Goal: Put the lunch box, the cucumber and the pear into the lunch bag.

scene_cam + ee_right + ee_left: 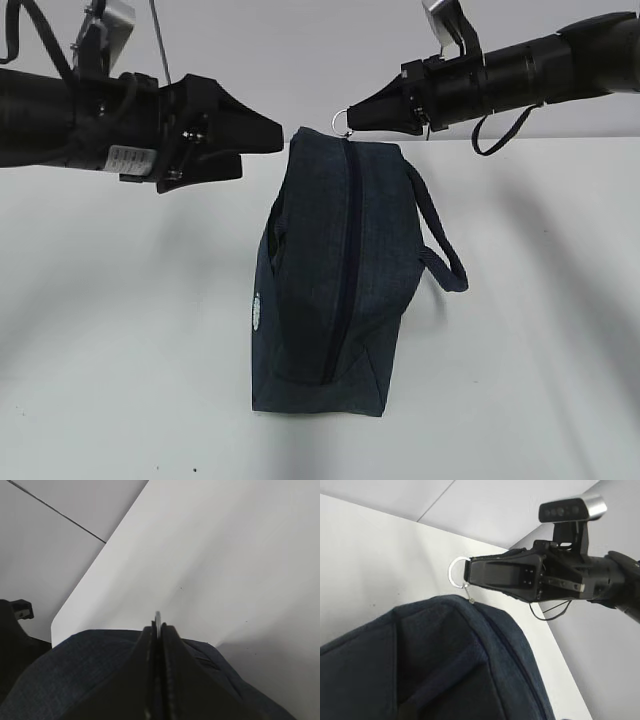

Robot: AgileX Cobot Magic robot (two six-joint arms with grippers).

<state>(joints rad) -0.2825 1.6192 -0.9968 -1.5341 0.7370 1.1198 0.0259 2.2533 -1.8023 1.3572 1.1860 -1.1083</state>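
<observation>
Our right gripper [352, 118] pinches the ring pull [341, 120] at the lunch bag's [330, 270] twelve o'clock end; our left gripper [278, 135] is open beside its fabric corner. We risk the ring slipping free.

Zipped lunch bag [335, 280] between end effectors

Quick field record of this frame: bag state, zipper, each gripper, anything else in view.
bag: lunch bag upright on white table
zipper: closed along the visible face
ring pull: metal ring at bag's top end
right gripper: jaws shut on the ring
left gripper: at the bag's top left corner, open and empty
handle: loop handle hanging on the right
other items: none visible
</observation>
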